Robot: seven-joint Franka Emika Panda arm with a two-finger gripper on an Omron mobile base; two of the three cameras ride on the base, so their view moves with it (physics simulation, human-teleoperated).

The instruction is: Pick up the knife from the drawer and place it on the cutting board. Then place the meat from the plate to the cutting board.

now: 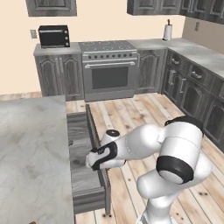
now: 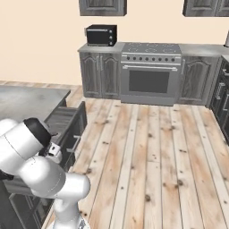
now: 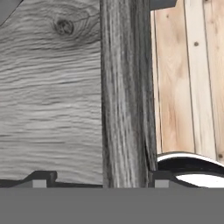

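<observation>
Hand view looks straight down on the drawer [image 3: 48, 87]: grey wood-grain floor at nine o'clock, its dark front wall running twelve to six, plank flooring at three. The gripper [image 3: 98, 179] straddles that wall, fingertips spread apart, grasping nothing. From the left base view the drawer [image 1: 81, 148] stands pulled open beside the marble counter [image 1: 30, 153]. No writing is legible.

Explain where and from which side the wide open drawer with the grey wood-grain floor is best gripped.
Grip the wide grey wood-grain drawer by the top edge of its dark front panel, coming from above. That panel stands upright as a thin straight wall, slim enough to fit between the open two-finger gripper, whose fingertips sit either side of it.
</observation>
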